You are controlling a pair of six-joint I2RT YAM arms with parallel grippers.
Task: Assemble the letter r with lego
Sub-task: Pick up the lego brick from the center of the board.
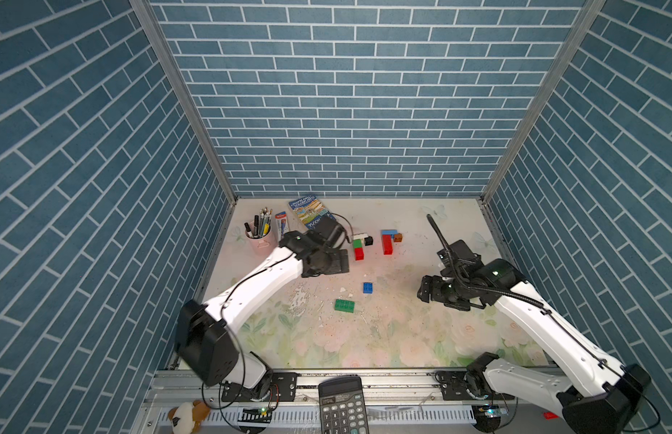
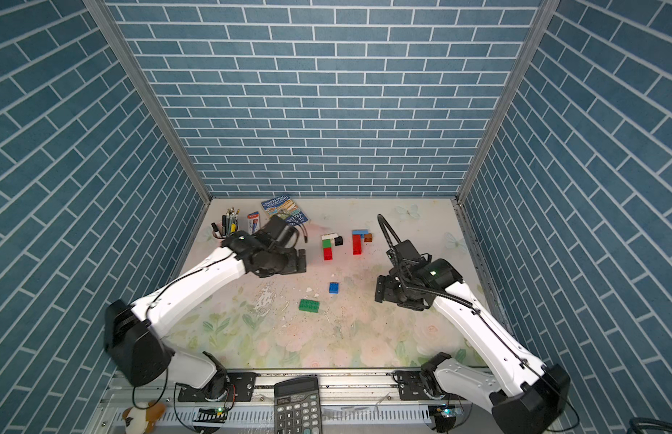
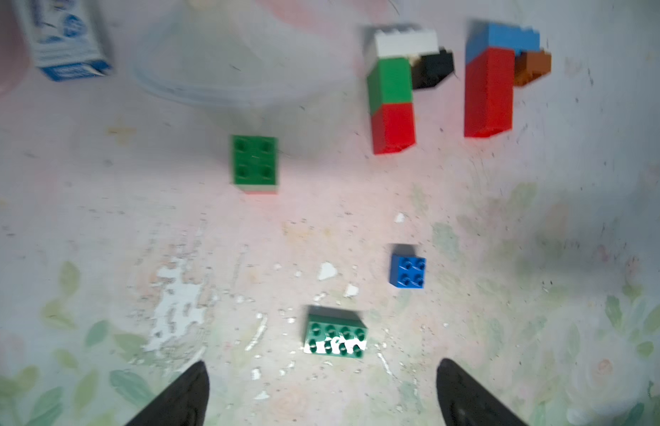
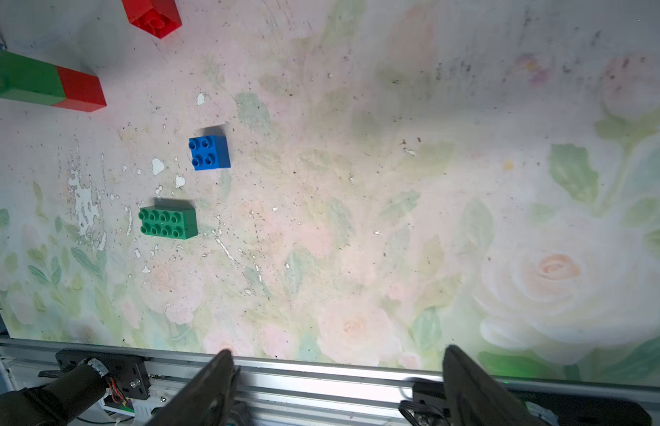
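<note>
1. Top views both show the table [image 1: 421,338], floral and scuffed near the middle.
2. Left arm [image 1: 259,285] reaches from the near left toward the far middle. Right arm [image 1: 533,319] reaches from the near right and ends right of centre.
3. Calculator [image 1: 342,406] lies on the near rail, off the table.
4. Booklet [image 1: 308,210] and pen cup [image 1: 260,240] sit at the far left.
5. Left gripper [image 3: 323,383]: the blurred left wrist view shows its jaws wide apart with nothing between them.
6. Right gripper [image 4: 336,369]: jaws wide and empty, hanging right of the loose bricks.
7. Two flat shapes lie at the far middle, near each other but apart.
   - The green-red shape [image 1: 359,248] has its red end nearest, then green, a white cap at the far end and a black brick touching on the right.
   - The red shape [image 1: 388,242], to its right, has a light blue bar across its far end and a brown brick beside it on the right.
8. Green oblong [image 1: 344,305] lies near the centre, studs up.
9. Blue square [image 1: 367,288] sits just beyond it to the right, apart from it.
10. Green square [image 3: 254,162] lies left of the green-red shape, and the left gripper hides it in both top views.
</note>
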